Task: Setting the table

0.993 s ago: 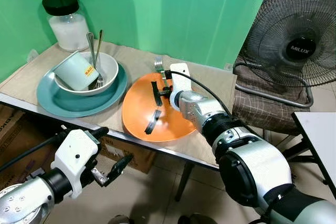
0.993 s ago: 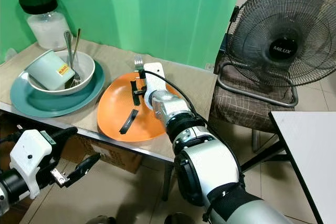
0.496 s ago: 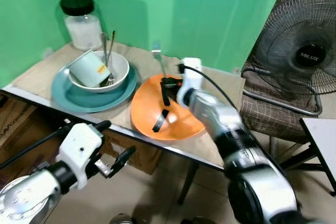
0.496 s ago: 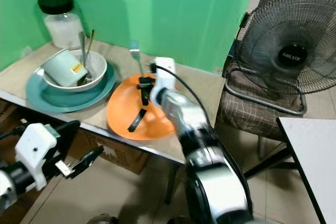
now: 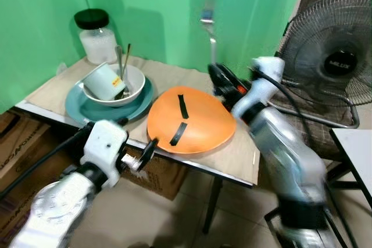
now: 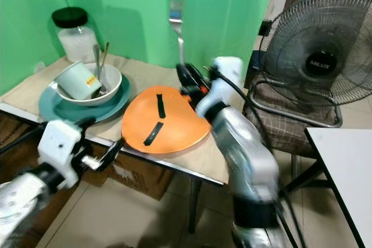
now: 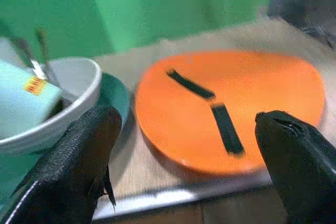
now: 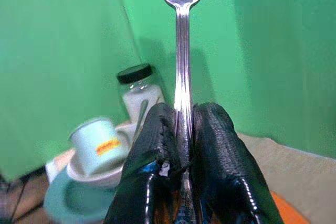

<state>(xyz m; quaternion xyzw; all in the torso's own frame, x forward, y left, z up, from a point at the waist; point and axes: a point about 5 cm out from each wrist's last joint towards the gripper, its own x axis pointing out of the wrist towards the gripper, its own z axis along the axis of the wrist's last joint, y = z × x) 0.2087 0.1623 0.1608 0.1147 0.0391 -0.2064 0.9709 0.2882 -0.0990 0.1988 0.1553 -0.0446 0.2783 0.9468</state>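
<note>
So my right pincer [image 8: 181, 129] has its two black fingers pinched tight on the handle of a shiny metal fork [image 6: 178, 27], tines straight up toward 12 o'clock, lifted above the far edge of the table. I reckon I'm carrying it upright so it clears everything before it gets laid beside a plate. Just below, toward 7 o'clock, sits the flat orange plate with two black strips on it [image 6: 165, 121], on the beige cloth-covered table [image 5: 235, 155]. Further out at 9 o'clock there's a teal plate [image 5: 99, 110] with a white bowl [image 5: 131, 85] on it, holding a tipped pale green cup [image 5: 104, 81] and a couple of utensils. Behind that is a black-lidded glass jar [image 5: 96, 36]. My left pincer [image 7: 184, 182] hangs spread wide at the near table edge, holding nothing. A black fan [image 6: 317, 56] and a checked chair [image 6: 285, 123] crowd the 3 o'clock side, so swinging wide that way looks risky.
</note>
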